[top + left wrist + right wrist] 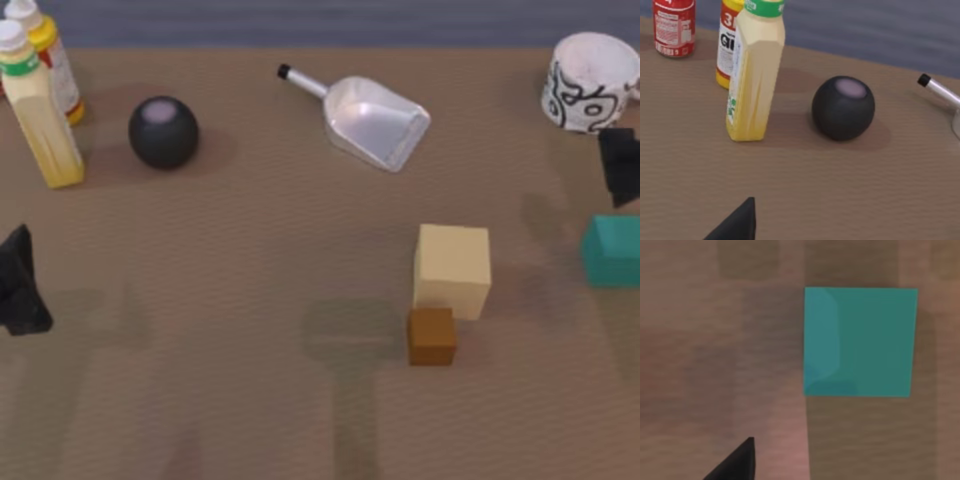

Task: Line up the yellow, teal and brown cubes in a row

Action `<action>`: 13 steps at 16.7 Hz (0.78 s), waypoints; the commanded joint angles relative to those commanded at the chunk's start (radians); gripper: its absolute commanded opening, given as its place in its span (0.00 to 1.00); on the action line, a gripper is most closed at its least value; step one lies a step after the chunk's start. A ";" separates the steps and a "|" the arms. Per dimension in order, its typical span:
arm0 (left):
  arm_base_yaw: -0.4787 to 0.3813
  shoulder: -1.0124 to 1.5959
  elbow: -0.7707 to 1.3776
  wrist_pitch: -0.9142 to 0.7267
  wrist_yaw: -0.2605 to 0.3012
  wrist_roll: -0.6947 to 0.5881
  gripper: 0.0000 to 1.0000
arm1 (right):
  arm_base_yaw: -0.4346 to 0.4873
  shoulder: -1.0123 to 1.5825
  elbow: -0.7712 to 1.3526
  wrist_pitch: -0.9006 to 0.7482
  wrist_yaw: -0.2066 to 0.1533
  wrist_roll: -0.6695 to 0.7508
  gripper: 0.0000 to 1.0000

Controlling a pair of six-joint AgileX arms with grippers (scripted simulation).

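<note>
Count on the table (250, 400): 3 cubes, namely 1 yellow cube (453, 268), 1 brown cube (432, 336), 1 teal cube (612, 251) at the right edge. 2 squeeze bottles (40, 110) by the far-left corner, plus 1 red can (673, 26) seen only on the left wrist view. 1 black ball (163, 132), 1 metal scoop (370, 118), 1 patterned mug (590, 82) at the far-right corner.

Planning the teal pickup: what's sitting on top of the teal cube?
Nothing rests on the teal cube: the right wrist view shows its top face bare. In the top view the right gripper hangs just beyond it, and the frame edge cuts off its far side.
</note>
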 joint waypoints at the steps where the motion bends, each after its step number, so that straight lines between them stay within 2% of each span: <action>1: 0.024 -0.073 -0.069 0.047 0.003 0.043 1.00 | 0.002 0.065 0.053 -0.034 0.000 0.003 1.00; 6: 0.108 -0.337 -0.296 0.227 0.015 0.206 1.00 | 0.008 0.286 0.236 -0.146 -0.002 0.015 1.00; 13: 0.119 -0.377 -0.330 0.255 0.018 0.232 1.00 | 0.003 0.319 0.268 -0.163 -0.002 0.017 1.00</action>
